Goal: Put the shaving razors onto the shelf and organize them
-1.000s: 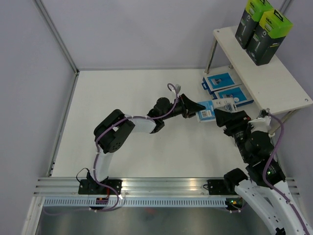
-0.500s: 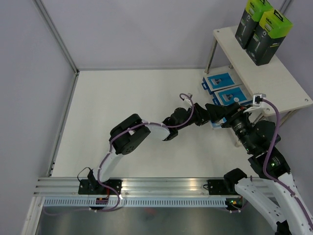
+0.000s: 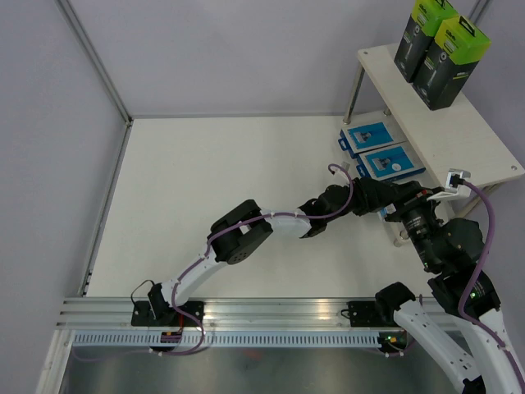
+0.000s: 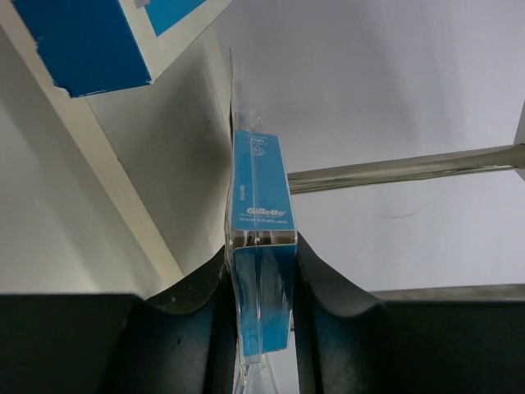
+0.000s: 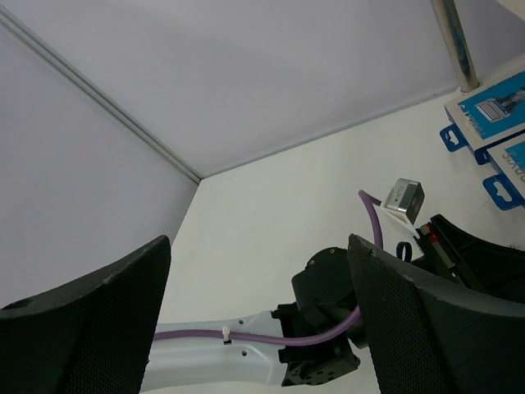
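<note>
"Gillette" stands in white on the blue card of the blister pack (image 4: pixel 261 189), just above where the left pincer (image 4: pixel 261 256) clamps it. The finer line beneath is too small to read.

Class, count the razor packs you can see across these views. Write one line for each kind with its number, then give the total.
Tall black boxes with lime-green tops: 2
Flat blue-and-white boxes: 2
Clear blister pack with blue card: 1
Total: 5
</note>
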`<move>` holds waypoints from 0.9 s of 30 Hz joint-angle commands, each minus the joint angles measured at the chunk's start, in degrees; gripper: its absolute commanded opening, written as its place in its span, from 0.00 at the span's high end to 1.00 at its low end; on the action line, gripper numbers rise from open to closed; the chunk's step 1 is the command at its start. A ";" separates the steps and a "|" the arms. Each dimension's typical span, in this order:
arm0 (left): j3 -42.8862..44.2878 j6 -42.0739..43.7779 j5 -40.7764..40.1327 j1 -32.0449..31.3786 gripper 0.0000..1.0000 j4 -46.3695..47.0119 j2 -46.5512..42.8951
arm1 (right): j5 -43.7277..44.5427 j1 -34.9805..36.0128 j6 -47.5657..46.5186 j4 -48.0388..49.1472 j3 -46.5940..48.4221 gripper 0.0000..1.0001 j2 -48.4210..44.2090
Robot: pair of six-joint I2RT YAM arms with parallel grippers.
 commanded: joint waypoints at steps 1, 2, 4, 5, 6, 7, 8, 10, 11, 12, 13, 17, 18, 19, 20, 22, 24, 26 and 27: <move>5.67 0.25 -3.45 -0.42 0.75 -2.05 2.32 | 2.22 0.04 -0.98 -1.78 1.52 0.06 -1.23; 6.72 -0.10 -3.71 -0.51 0.75 -2.83 2.67 | 2.39 0.04 -1.50 -1.95 1.52 0.06 -1.24; 8.39 0.15 -3.72 -0.77 0.74 -4.67 3.72 | 3.27 0.04 -2.03 -2.74 1.70 0.05 -1.50; 9.96 0.85 -3.89 -0.95 0.74 -6.25 4.08 | 3.54 0.13 -2.64 -2.92 1.70 0.04 -1.50; 10.76 1.56 -4.85 -1.47 0.73 -6.87 4.52 | 3.89 0.04 -3.00 -2.83 1.61 0.04 -1.50; 11.64 2.43 -5.38 -1.74 0.72 -7.75 5.22 | 4.41 0.04 -3.26 -3.01 1.61 0.03 -1.33; 13.30 2.53 -6.17 -2.00 0.72 -9.50 5.66 | 4.94 0.04 -3.61 -3.10 1.70 0.02 -1.24; 15.24 2.53 -6.00 -2.36 0.70 -10.21 6.71 | 5.47 0.13 -4.14 -3.36 1.61 0.02 -0.89; 15.77 2.44 -5.83 -2.44 0.69 -10.92 6.89 | 5.73 0.13 -4.32 -3.54 1.61 0.02 -0.80; 16.21 2.70 -5.56 -2.44 0.68 -12.66 6.89 | 5.74 0.13 -4.41 -3.62 1.61 0.02 -0.71; 16.57 3.05 -5.48 -2.53 0.64 -13.55 6.81 | 5.65 0.04 -4.49 -3.54 1.52 0.02 -0.71; 16.75 5.78 -5.39 -2.53 0.47 -18.12 5.23 | 6.00 0.04 -5.28 -3.54 1.26 0.02 -0.54; 16.75 6.30 -5.30 -2.53 0.44 -18.48 4.96 | 6.00 0.04 -5.46 -3.45 1.17 0.02 -0.45; 16.92 7.35 -5.12 -2.53 0.41 -18.92 4.79 | 6.00 0.13 -5.64 -3.19 0.73 0.02 -0.62; 17.01 7.97 -4.77 -2.53 0.41 -18.92 4.70 | 6.09 0.04 -5.64 -3.01 0.47 0.02 -0.71; 17.80 9.99 -4.60 -2.53 0.39 -19.18 4.69 | 6.26 0.13 -5.37 -2.49 -0.41 0.02 -1.15; 18.50 11.05 -4.33 -2.53 0.37 -20.58 4.70 | 6.00 0.04 -4.93 -2.13 -0.94 0.02 -1.32; 19.38 12.54 -3.46 -2.53 0.37 -21.99 4.61 | 5.74 0.04 -4.41 -2.13 -1.03 0.02 -1.24; 19.56 12.90 -3.19 -2.53 0.37 -22.61 4.17 | 5.74 -0.05 -4.32 -2.30 -1.03 0.02 -1.06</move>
